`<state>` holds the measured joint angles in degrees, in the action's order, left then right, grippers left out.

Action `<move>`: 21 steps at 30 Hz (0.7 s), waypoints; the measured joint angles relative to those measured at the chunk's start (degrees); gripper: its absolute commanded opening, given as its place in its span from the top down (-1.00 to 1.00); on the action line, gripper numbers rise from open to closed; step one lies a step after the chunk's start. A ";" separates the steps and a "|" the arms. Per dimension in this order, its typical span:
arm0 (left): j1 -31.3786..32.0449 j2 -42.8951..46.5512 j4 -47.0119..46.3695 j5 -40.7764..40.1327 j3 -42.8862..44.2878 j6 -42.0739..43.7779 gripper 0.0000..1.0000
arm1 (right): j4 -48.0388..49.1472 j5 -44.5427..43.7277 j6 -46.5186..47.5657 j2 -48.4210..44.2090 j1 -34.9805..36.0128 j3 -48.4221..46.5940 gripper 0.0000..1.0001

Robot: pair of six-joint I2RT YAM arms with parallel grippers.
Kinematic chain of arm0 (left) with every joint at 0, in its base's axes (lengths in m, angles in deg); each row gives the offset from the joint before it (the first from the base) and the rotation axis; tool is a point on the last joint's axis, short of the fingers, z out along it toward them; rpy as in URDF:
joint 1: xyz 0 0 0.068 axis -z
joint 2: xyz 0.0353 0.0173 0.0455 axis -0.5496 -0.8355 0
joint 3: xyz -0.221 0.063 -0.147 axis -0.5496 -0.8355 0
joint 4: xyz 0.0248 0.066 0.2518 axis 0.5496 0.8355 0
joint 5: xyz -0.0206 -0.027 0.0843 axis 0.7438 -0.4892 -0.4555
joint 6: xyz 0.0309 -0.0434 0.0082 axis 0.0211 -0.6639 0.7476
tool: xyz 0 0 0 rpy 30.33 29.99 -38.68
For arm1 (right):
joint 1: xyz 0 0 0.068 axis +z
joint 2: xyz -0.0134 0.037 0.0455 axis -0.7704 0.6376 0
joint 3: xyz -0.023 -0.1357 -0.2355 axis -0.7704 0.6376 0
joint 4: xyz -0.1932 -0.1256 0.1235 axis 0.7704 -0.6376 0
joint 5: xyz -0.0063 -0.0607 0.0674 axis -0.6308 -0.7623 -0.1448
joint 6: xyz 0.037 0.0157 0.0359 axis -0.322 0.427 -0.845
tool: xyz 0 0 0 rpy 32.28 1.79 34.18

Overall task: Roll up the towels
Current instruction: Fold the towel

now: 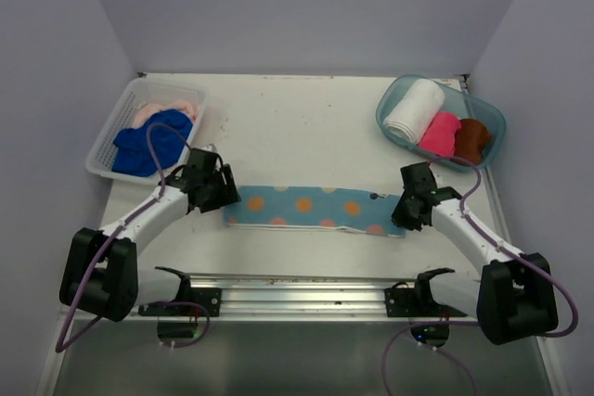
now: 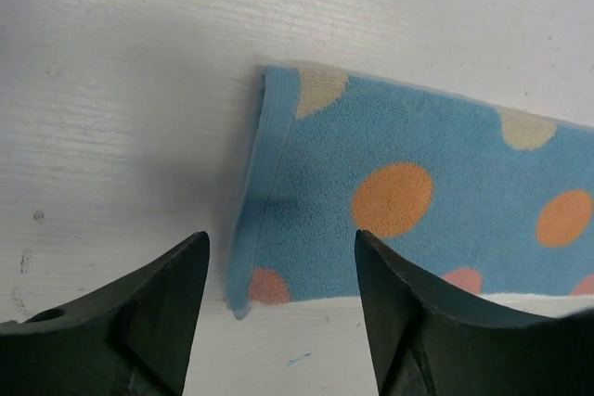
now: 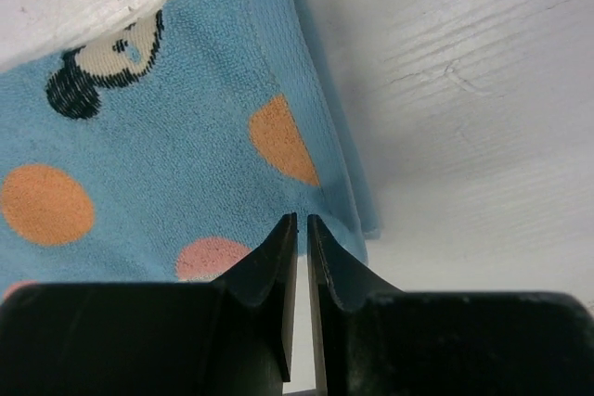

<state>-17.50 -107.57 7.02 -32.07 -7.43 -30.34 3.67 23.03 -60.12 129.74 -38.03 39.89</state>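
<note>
Rolling seems to be just starting: the towel (image 1: 316, 210) is lying as a flat strip on the table (image 1: 306, 127), left gripper (image 2: 280, 238) hovering open and empty astride its left end, right gripper (image 3: 302, 220) nearly closed at its right edge, hold unclear; next, one end needs pinching and curling.

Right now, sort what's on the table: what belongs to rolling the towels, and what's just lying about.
Job in hand:
- light blue spotted towel, flat in the middle
- white towel, pink towel, brown towel, rolled, in the teal tub
- royal blue towel, peach towel, in the white lattice basket

Lying about:
- teal tub
- white lattice basket
</note>
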 measured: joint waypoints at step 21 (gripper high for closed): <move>2.32 -9.60 -1.88 -3.04 2.16 0.85 0.62 | -4.79 -2.97 1.16 -0.59 0.00 -4.35 0.70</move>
<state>-15.18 -117.16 5.14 -35.11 -5.27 -29.49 -1.12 20.06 -58.96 129.15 -38.03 35.55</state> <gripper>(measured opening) 0.236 0.147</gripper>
